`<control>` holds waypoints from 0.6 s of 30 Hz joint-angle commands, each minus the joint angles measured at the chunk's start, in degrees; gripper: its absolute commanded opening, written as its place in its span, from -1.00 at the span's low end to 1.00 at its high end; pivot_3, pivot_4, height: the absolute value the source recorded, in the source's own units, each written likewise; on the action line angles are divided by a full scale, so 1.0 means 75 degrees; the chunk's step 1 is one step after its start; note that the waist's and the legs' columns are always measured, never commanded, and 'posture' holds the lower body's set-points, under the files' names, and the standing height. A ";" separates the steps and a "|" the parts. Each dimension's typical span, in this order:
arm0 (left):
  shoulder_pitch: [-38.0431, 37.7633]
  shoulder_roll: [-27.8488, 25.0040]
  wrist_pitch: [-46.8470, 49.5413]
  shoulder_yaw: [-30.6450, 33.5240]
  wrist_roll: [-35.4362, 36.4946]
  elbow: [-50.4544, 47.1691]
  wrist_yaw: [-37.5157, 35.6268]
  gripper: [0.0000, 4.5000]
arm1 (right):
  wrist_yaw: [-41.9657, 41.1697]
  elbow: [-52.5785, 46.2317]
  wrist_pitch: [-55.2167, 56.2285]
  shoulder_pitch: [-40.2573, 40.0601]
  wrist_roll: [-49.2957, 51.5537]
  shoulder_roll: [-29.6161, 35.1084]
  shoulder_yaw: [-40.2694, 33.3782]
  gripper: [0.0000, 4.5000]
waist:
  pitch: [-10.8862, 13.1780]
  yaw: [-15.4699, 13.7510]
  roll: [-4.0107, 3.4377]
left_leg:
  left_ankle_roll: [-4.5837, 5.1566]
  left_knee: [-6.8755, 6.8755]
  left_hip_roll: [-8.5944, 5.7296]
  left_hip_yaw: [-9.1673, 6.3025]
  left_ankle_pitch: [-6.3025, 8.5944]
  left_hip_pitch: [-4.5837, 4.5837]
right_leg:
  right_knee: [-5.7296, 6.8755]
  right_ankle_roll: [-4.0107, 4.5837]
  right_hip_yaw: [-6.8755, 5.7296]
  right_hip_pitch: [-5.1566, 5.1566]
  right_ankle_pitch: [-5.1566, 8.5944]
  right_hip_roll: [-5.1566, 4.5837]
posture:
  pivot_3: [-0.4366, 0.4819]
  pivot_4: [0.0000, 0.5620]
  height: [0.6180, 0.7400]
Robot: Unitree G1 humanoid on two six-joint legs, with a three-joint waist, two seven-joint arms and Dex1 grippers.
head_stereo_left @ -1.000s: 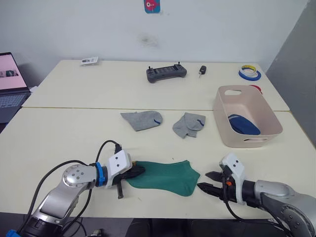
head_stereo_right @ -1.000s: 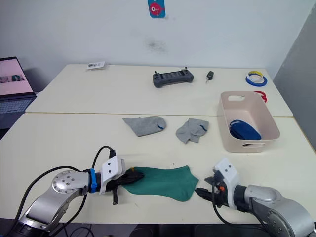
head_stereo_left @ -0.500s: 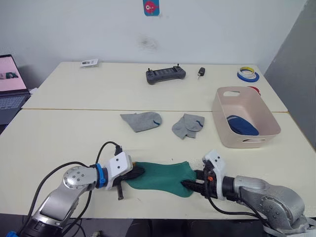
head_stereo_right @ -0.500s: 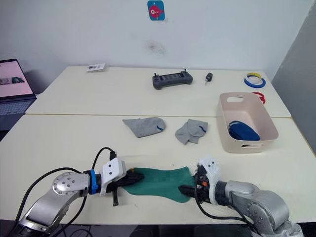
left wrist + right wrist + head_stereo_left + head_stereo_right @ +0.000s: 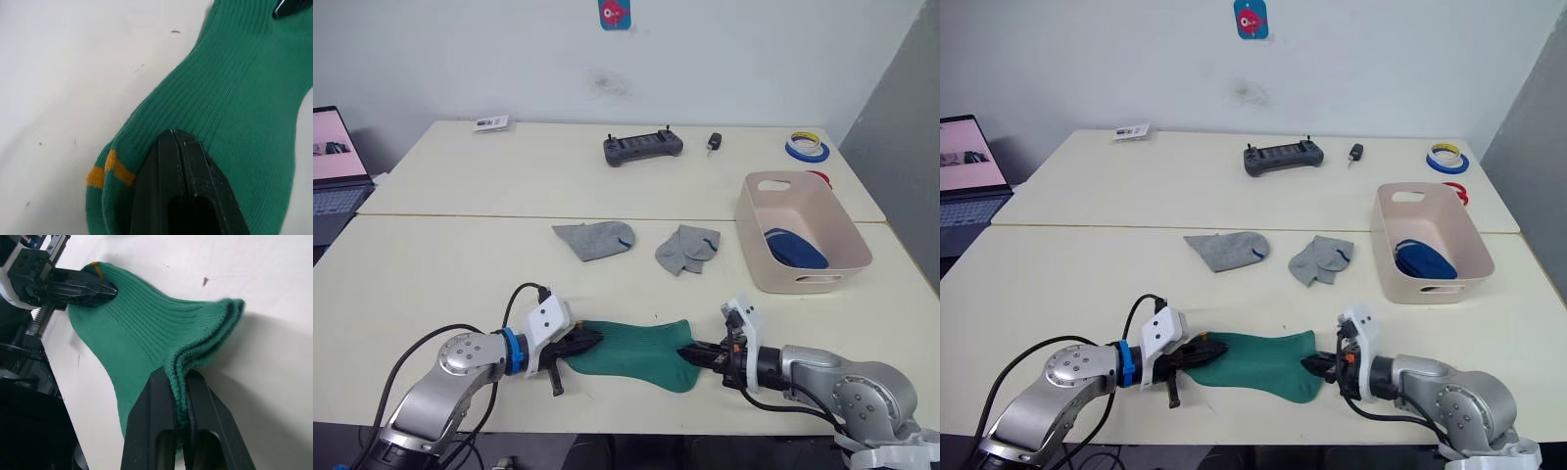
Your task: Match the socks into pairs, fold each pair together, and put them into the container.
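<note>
Two teal-green socks (image 5: 631, 348) lie stacked flat near the table's front edge. My left gripper (image 5: 587, 341) is shut on their left end, where an orange stripe (image 5: 110, 169) shows. My right gripper (image 5: 690, 355) is shut on the layered edge (image 5: 210, 340) at their right end. Two grey socks (image 5: 595, 238) (image 5: 686, 247) lie side by side at mid-table, apart from both grippers. The pink-beige container (image 5: 798, 279) stands at the right with folded blue socks (image 5: 794, 247) inside.
A black controller (image 5: 642, 147), a key fob (image 5: 714, 142) and tape rolls (image 5: 806, 148) lie at the back of the far table. A laptop (image 5: 335, 166) sits off the left edge. A small card (image 5: 490, 121) lies at back left.
My right gripper moved left from open on the bare table to the green socks' right end and closed on it. The left gripper kept its grip.
</note>
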State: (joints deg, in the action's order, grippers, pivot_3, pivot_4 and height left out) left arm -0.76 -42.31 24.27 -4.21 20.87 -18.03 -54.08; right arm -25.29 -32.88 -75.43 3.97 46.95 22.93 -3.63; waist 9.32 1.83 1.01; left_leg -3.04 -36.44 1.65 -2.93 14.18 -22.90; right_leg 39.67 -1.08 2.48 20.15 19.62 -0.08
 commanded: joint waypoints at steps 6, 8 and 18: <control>0.0816 0.0218 0.0837 -0.0388 0.0489 -0.1061 0.0073 -1.00 | -0.0849 0.0409 -0.0153 0.0550 0.0530 0.1593 -0.0752 -0.98 | 0.0003 -0.0007 0.0000 | 0.0000 -0.0001 -0.0006 0.0004 0.0000 0.0000 | -0.0004 0.0000 0.0003 -0.0003 0.0000 0.0019 | -0.05 -0.47 1.00; 0.0923 0.0336 0.0880 -0.0545 0.0392 -0.1019 0.0177 -1.00 | -0.1011 0.0542 -0.0106 0.0667 0.0548 0.1890 -0.0772 -0.98 | 0.0003 0.0001 0.0001 | 0.0000 0.0000 -0.0004 0.0007 0.0000 0.0000 | -0.0007 0.0000 0.0006 -0.0001 0.0000 0.0024 | -0.05 -0.47 1.00; 0.1576 0.1057 0.0761 -0.1831 -0.0676 0.0184 0.0495 -1.00 | -0.1202 0.0636 -0.0094 0.1220 0.0672 0.2253 -0.0543 -0.98 | 0.0008 -0.0005 0.0005 | 0.0001 -0.0004 -0.0009 0.0006 0.0000 -0.0005 | -0.0016 0.0002 0.0010 -0.0003 -0.0001 0.0048 | -0.05 -0.47 1.00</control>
State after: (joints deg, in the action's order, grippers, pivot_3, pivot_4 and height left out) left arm 10.50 -34.21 30.68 -17.33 16.82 -16.55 -50.18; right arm -34.44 -26.21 -76.59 12.08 50.81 39.95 -7.63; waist 9.38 1.80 1.05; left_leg -3.04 -36.47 1.61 -2.89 14.19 -22.95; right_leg 39.53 -1.06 2.55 20.14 19.60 0.31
